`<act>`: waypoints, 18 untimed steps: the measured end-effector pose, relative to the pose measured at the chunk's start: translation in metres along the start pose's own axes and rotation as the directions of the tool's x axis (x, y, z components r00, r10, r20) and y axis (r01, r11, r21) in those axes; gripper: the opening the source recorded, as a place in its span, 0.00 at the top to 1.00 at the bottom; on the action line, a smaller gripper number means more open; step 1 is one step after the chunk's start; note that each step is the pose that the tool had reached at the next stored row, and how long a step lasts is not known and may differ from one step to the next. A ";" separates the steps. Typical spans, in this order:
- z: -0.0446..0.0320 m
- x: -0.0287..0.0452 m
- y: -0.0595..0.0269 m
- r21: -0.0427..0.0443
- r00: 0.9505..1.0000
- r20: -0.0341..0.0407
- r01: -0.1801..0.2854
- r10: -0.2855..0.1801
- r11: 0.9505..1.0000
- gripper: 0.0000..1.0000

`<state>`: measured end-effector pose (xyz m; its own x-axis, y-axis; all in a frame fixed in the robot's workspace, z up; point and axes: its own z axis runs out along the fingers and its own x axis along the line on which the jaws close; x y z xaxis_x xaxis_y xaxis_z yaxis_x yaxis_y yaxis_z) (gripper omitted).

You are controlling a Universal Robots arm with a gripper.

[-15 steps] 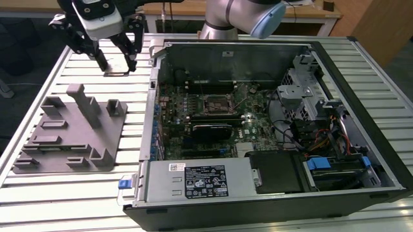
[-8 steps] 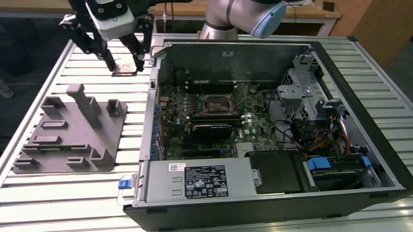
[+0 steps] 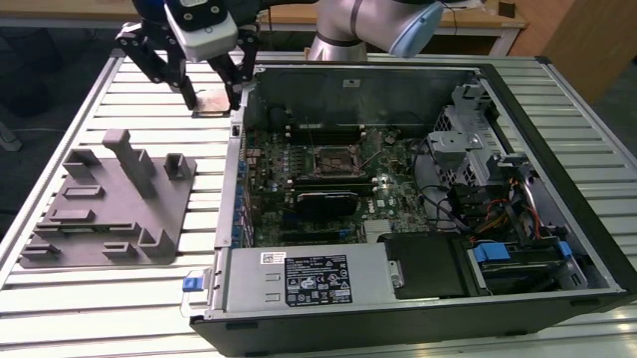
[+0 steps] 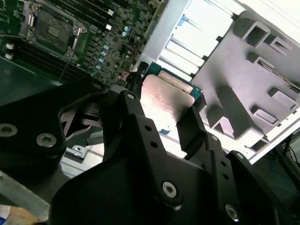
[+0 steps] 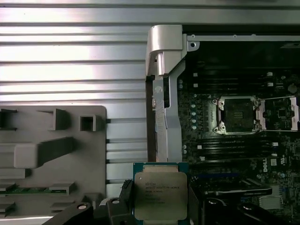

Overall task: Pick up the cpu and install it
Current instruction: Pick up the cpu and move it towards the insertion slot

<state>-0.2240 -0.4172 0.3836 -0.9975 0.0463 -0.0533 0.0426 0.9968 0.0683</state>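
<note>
The cpu (image 3: 212,103) is a small square chip with a silvery top and a green rim. My gripper (image 3: 212,99) is shut on it, one black finger on each of two opposite edges. It hangs over the slatted table, just outside the open computer case's wall, at the exterior view's upper left. Both wrist views show the cpu (image 5: 160,194) (image 4: 164,101) between the fingers (image 4: 129,115). The open motherboard socket (image 3: 336,160) (image 5: 237,115) lies inside the case, apart from the chip.
A grey tray (image 3: 110,201) with raised blocks lies on the table at the exterior view's left. The black computer case (image 3: 518,97) holds a power supply (image 3: 309,276), a drive cage (image 3: 468,127) and cables. The case wall (image 5: 166,93) stands between chip and socket.
</note>
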 end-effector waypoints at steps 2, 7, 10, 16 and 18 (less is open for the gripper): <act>0.0003 -0.0054 0.0002 0.000 1.000 0.000 0.000 0.000 1.000 0.45; 0.0011 -0.0187 0.0009 0.000 1.000 0.000 0.000 0.000 1.000 0.45; 0.0016 -0.0269 0.0012 0.000 1.000 0.000 0.000 0.000 1.000 0.45; 0.0024 -0.0431 0.0020 0.000 1.000 0.000 0.000 0.000 1.000 0.45; 0.0028 -0.0486 0.0023 0.000 1.000 0.000 0.000 0.000 1.000 0.45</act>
<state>-0.1753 -0.4170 0.3836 -0.9975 0.0465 -0.0533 0.0428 0.9967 0.0684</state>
